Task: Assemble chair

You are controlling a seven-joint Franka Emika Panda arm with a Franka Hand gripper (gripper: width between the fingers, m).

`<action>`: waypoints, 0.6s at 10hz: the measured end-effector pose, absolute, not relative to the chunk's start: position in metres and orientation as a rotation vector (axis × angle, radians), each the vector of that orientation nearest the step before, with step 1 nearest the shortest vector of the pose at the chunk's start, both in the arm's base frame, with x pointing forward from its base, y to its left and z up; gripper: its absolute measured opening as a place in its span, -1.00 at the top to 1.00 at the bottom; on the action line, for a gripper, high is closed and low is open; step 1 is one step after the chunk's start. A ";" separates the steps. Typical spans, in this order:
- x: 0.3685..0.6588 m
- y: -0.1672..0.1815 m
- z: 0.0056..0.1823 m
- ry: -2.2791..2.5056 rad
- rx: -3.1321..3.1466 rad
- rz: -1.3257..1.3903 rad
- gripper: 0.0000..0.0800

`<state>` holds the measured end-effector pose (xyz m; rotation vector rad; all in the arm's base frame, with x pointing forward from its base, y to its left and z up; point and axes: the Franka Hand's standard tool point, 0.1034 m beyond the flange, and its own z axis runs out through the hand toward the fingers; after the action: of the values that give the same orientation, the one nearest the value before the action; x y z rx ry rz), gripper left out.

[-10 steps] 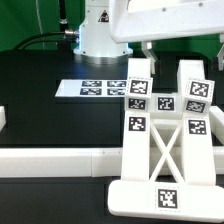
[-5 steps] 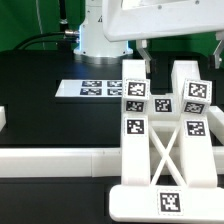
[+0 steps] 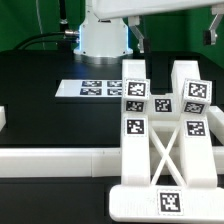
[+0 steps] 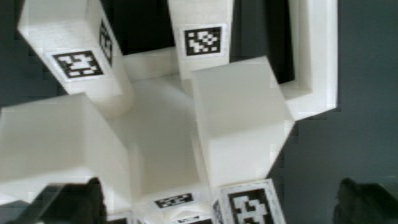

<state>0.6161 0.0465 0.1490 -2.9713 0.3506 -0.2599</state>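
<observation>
My gripper (image 4: 210,205) hangs above the chair (image 3: 165,130) with its fingers (image 4: 68,205) spread wide, holding nothing. My arm reaches down from above. The chair lies on its back at the table's (image 3: 40,110) near edge, just beside the white border wall (image 3: 50,160).

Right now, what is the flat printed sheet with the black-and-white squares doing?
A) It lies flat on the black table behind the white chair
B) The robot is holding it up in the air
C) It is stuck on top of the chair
A: the flat white marker board lies on the black table, behind the glossy white blocky plastic chair and apart from it.
</observation>
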 end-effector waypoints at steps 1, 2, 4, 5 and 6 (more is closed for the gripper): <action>0.616 0.046 0.149 0.345 -2.973 -0.260 -0.62; 0.616 0.044 0.149 0.294 -2.983 -0.264 -0.62; 0.621 0.032 0.154 -0.122 -3.072 -0.238 -0.62; 0.623 0.033 0.154 -0.241 -3.090 -0.229 -0.62; 0.621 0.034 0.152 -0.196 -3.088 -0.198 -0.62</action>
<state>0.6211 0.0336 0.1522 -3.0877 -0.1963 -0.1980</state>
